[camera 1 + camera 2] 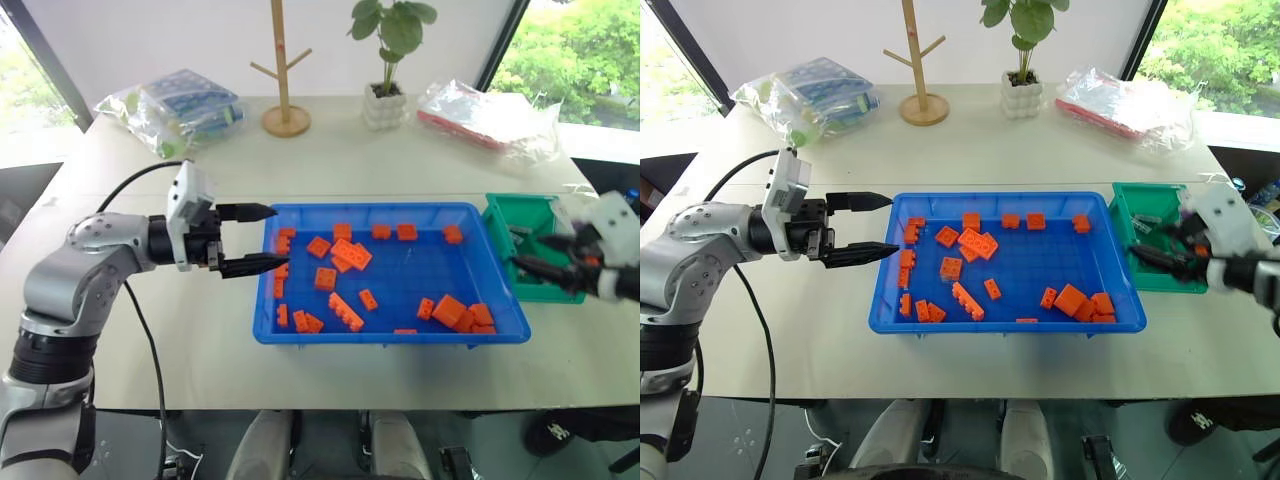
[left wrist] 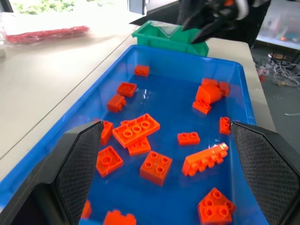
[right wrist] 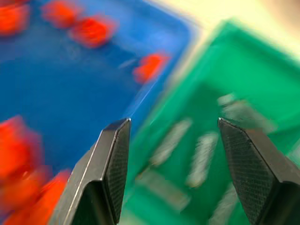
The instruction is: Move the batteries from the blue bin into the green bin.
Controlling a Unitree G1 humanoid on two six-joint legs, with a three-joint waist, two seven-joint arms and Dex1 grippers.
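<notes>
1. A pale worktop (image 1: pixel 330 165) carries a wide, shallow blue bin (image 1: pixel 390 335) at the centre of the head view, with a smaller, deeper green bin (image 1: pixel 500 215) touching its 3 o'clock side.
2. Orange toy bricks (image 1: pixel 345 252) lie scattered across the floor of the blue bin; no batteries can be made out among them.
3. The batteries (image 3: pixel 202 158) lie in the green bin: the right wrist view shows several pale grey cylinders on its floor, blurred.
4. The left gripper (image 1: pixel 255 238) sits at 9 o'clock of the blue bin, pointing level towards it, its tips at the bin's rim.
5. Its two black fingers (image 1: pixel 246 212) stand wide apart with nothing between them; the left wrist view looks through the gap along the bin of bricks.
6. The right gripper (image 1: pixel 1160 245) hangs over the green bin at 3 o'clock, angled down and towards the blue bin.
7. Its fingers (image 3: pixel 112 159) are partly open and hold nothing, with the green bin's floor visible between them.
8. At 12 o'clock, along the far side of the worktop, stand a small wooden branch-shaped stand (image 1: pixel 284 70) and a potted plant (image 1: pixel 390 60) in a white pot.
9. A plastic bag of blue packets (image 1: pixel 175 108) lies at 10 o'clock, and a clear bag with red contents (image 1: pixel 485 115) at 2 o'clock.
</notes>
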